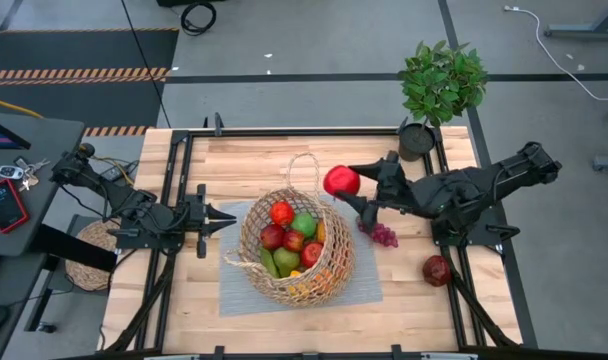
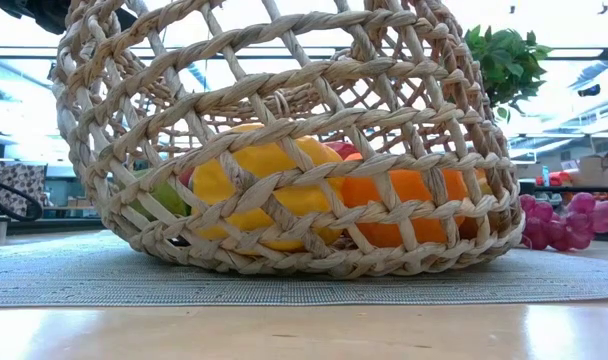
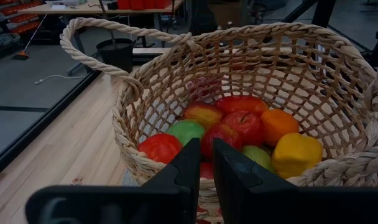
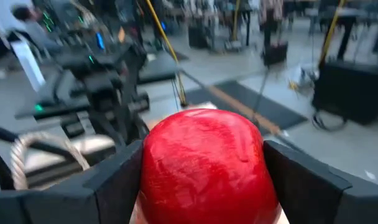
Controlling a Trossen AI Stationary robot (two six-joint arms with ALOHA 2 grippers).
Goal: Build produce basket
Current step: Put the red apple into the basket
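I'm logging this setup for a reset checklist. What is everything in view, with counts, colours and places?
basket: one, tan wicker, on the mat at table centre.
produce in basket: several pieces, red, green, yellow, orange; exact count unclear.
red apple: one, held above the basket's far right rim.
grapes: one purple bunch, on the table right of the basket.
dark red fruit: one, on the table near the right edge.
grey mat: one, under the basket.
potted plant: one, green, far right corner.
left pincer: shut, left of the basket.
right pincer: closed on the red apple.
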